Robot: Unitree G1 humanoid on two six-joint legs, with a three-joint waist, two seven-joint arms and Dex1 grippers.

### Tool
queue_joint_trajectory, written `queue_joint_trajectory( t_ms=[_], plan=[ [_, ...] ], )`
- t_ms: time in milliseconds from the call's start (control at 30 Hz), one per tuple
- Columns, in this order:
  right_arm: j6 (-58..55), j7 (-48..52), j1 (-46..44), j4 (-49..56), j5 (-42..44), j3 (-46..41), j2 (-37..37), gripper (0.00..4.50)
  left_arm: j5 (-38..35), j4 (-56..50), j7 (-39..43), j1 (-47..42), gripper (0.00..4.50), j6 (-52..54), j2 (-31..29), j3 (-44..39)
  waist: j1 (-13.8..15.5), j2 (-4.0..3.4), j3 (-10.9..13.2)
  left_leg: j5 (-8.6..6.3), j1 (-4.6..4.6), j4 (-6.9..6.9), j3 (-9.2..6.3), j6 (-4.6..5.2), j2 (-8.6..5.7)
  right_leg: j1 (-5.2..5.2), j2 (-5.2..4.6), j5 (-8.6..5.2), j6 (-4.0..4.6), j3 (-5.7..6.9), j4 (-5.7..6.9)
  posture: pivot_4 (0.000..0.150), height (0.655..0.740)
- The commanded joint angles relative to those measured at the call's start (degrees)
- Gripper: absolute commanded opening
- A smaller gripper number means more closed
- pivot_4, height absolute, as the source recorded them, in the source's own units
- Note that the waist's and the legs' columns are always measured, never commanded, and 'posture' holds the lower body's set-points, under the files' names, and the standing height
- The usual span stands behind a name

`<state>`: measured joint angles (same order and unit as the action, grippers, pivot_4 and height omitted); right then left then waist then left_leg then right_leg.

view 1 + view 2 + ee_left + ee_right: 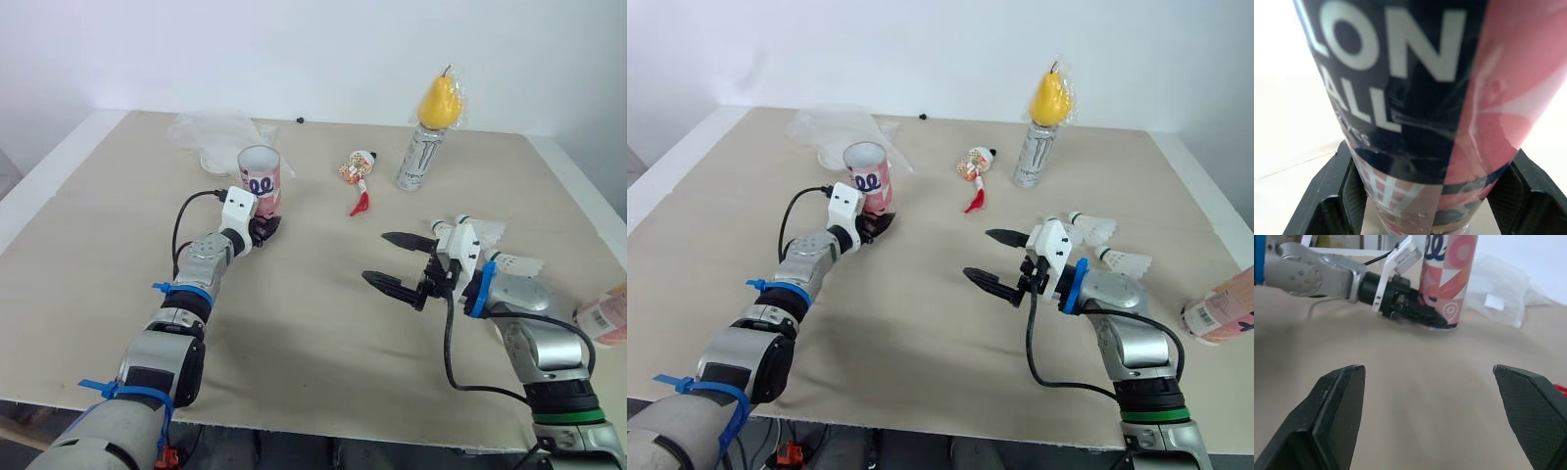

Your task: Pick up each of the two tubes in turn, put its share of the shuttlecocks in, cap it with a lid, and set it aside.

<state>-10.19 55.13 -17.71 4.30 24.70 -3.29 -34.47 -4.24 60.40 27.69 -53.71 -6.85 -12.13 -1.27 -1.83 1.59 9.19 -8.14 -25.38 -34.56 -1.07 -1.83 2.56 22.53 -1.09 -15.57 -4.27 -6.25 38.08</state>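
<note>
Nearest the front edge of the surface point(294, 333), the right hand point(375, 258) hovers low with its two black fingers spread wide and nothing between them. The fingers point across toward the robot's left. By the right edge, a second tube point(605, 315) stands upright, well apart from that hand.

Just behind the right wrist lie the shuttlecocks point(1127, 261); I count at least three, two of them on their sides. They sit on the wrist side of the hand, not ahead of its fingertips. My guess is that the hand would have to draw back or turn round before it could close on one. The right arm is plainly the nearer of the two to them.

Farther in and over to the left, the left hand point(263, 227) is clamped on the base of the other upright tube point(261, 181), one finger pressed to each side. The tube stands on the surface with its long axis vertical and its open mouth facing up, so a shuttlecock would need to come down from above.

Beyond lie a crumpled plastic bag point(211, 132) and a can point(421, 157) with a pear point(441, 98) on top.
</note>
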Motion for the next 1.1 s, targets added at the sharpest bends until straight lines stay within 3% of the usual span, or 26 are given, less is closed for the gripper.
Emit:
queue_joint_trajectory(
  t_ms=[33,300,500,867,1100],
  plan=[
    [-4.05,-6.56,3.47,7.57,3.29,-6.01,0.57,4.5,4.24,-8.11,4.45,0.96,2.83,-3.39,-2.63,4.41,0.02,0.0,0.0,0.0,-0.02,0.02,-0.01,0.0,0.0,0.01,0.0,0.02,0.03,0.0,0.0,0.15,0.74],
    [-14.96,-26.07,17.87,25.28,4.79,-14.47,5.75,4.5,8.16,-37.58,28.24,9.65,2.83,7.87,-10.67,19.1,0.29,-0.04,-0.02,-0.11,-0.05,0.13,-0.04,-0.16,0.01,0.05,-0.02,-0.04,0.38,0.03,0.06,0.15,0.74],
    [-20.2,-33.92,19.41,28.3,6.44,-18.13,7.67,4.5,8.2,-46.29,35.69,8.14,2.83,17.59,-12.59,23.43,0.24,-0.13,-0.07,-0.01,0.08,0.02,-0.01,-0.03,0.09,-0.03,0.03,-0.13,0.25,0.02,0.07,0.15,0.74],
    [-21.4,-38.8,8.31,11.95,1.68,-14.92,8.52,4.5,10.25,-49.02,43.73,4.16,2.83,27.35,-13.66,29.03,-0.26,-0.14,-0.08,0.12,0.08,0.01,0.01,0.14,0.09,-0.04,0.04,-0.14,0.39,-0.03,0.07,0.15,0.74],
    [-18.4,-36.22,0.77,-1.1,-2.12,-12.32,7.6,4.5,8.66,-52.97,45.36,4.16,2.83,35.3,-13.65,28.82,-0.74,-0.2,-0.07,0.04,0.03,0.14,-0.06,0.19,0.07,-0.01,0.06,-0.15,0.32,0.02,0.08,0.15,0.74]
  ],
)
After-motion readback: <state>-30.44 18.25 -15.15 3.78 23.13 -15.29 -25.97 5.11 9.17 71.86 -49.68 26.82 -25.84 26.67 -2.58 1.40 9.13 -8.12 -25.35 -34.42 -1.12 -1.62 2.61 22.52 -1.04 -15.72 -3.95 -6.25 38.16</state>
